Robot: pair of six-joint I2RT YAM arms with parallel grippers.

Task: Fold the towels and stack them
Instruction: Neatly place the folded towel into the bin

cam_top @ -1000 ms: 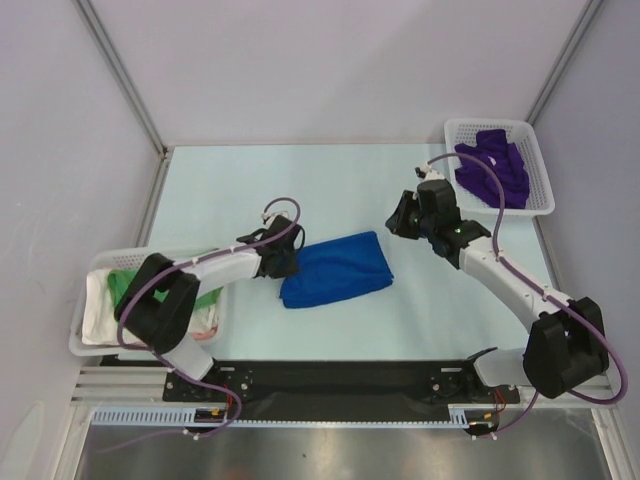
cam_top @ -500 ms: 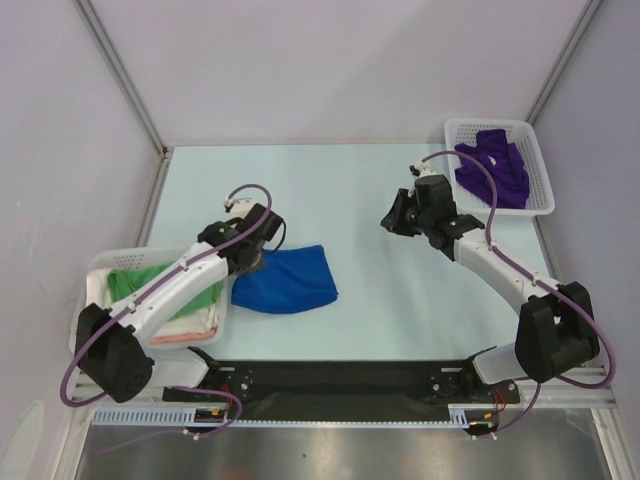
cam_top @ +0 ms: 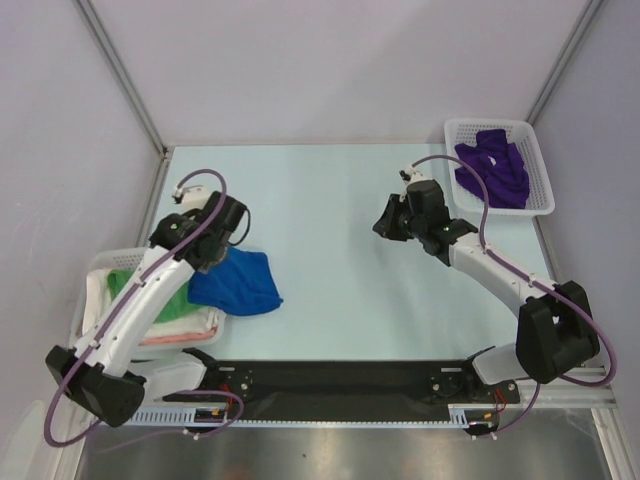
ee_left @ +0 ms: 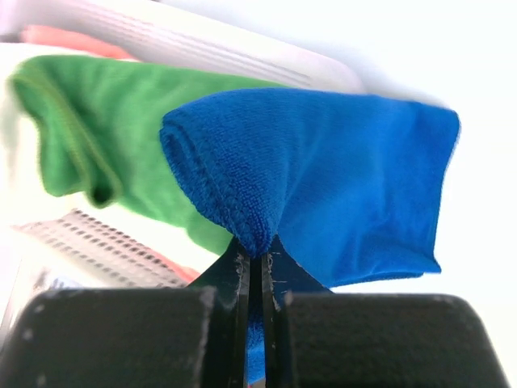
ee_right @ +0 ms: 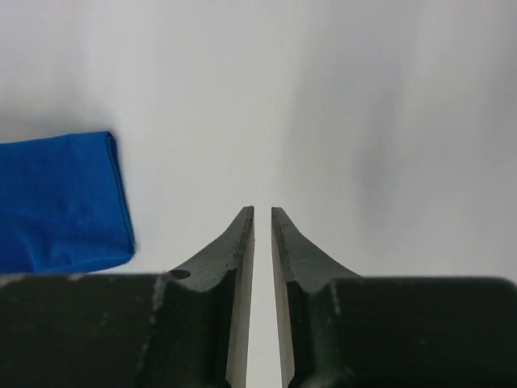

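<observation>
I've got the left gripper (ee_left: pixel 257 267) pinched tight on the folded edge of the blue towel (cam_top: pixel 238 282), so the fold holds together as it heads for the left basket (cam_top: pixel 90 275), where the green towel (cam_top: pixel 130 285) already lies. Right gripper (ee_right: pixel 262 222) holds nothing, fingers nearly together, parked mid-table near the purple towel (cam_top: pixel 492 168), presumably up next.

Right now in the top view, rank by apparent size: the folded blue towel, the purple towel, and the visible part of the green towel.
1. Folded royal blue towel
2. Purple towel, looks about alike, so unsure
3. Green towel, mostly covered
</observation>
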